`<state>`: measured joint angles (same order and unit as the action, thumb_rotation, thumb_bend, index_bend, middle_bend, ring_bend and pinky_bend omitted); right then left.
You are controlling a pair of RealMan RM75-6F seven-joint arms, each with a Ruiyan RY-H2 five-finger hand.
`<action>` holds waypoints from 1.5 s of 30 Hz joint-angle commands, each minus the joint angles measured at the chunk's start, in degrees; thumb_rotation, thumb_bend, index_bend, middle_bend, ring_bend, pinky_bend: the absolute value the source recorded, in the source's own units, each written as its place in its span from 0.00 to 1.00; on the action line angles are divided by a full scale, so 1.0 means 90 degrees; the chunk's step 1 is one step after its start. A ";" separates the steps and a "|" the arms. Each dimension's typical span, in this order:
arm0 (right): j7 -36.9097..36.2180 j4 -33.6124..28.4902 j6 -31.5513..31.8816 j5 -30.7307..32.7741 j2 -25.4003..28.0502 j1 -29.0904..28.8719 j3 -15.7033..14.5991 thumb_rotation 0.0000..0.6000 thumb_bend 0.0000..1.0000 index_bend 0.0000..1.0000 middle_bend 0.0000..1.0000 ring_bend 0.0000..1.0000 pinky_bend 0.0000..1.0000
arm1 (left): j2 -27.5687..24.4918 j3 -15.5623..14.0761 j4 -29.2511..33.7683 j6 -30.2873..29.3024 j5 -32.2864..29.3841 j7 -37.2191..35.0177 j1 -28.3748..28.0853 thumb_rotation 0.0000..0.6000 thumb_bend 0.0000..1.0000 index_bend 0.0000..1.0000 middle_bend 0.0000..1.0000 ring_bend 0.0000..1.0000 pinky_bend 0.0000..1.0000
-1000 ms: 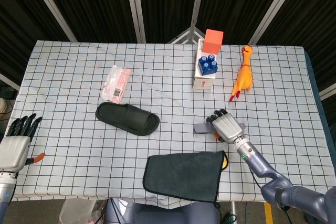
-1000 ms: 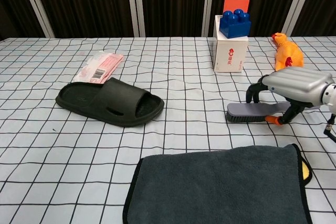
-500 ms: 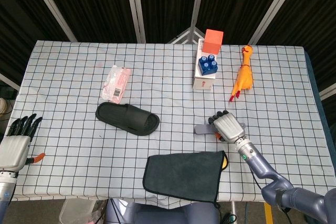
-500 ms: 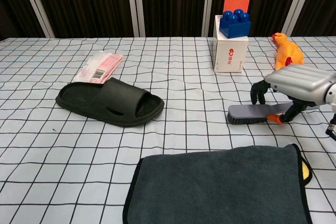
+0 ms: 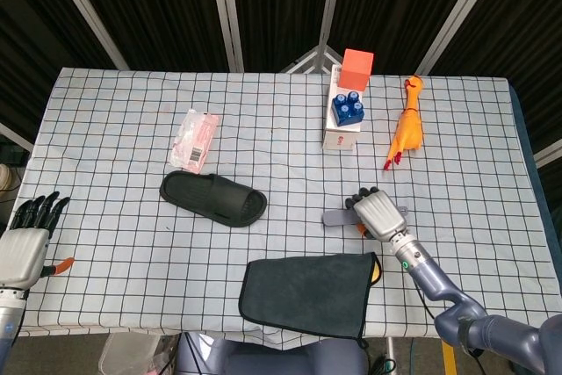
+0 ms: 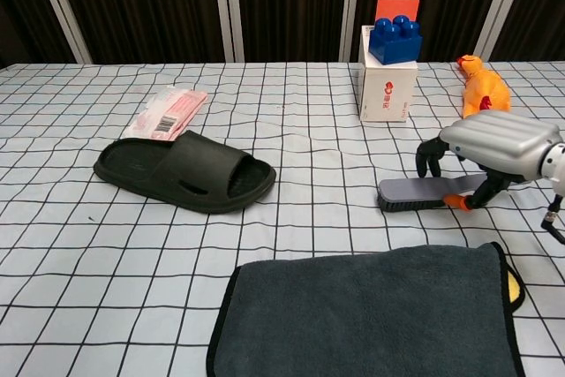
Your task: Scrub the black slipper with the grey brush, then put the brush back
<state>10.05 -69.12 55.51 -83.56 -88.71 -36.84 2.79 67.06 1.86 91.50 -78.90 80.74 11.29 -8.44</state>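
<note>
Table in checked cloth; wide bare room left and far-left of the slipper, and between slipper and brush. The near edge is crowded by one dark towel that hangs over it, with a yellow corner showing at its right.

Counts:
- One black slipper, lying flat left of centre, sole down.
- One grey brush, bristles down on the cloth right of centre, well apart from the slipper.
- One pink packet just beyond the slipper.
- One white box far right of centre with a blue brick on top and an orange block behind.
- One rubber chicken to the right of the box.

Right hand arches over the brush handle, fingers curled down around it; whether it actually grips cannot be told, as the handle's rear is hidden under the palm. Left hand sits off the near-left table corner, fingers straight and spread, holding nothing; it is seen in the head view only, arm cut by the frame.
</note>
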 commanded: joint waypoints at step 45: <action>0.0374 -0.1378 0.0994 -0.0262 0.0444 0.0112 0.0420 1.00 0.97 0.78 0.75 0.63 0.65 | 0.0316 0.0017 -0.0780 0.0742 0.0375 -0.0234 -0.0641 1.00 0.36 0.00 0.00 0.00 0.00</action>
<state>13.32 -80.09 64.87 -86.95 -85.49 -35.52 5.58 69.91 1.73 85.12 -73.24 84.13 9.26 -13.37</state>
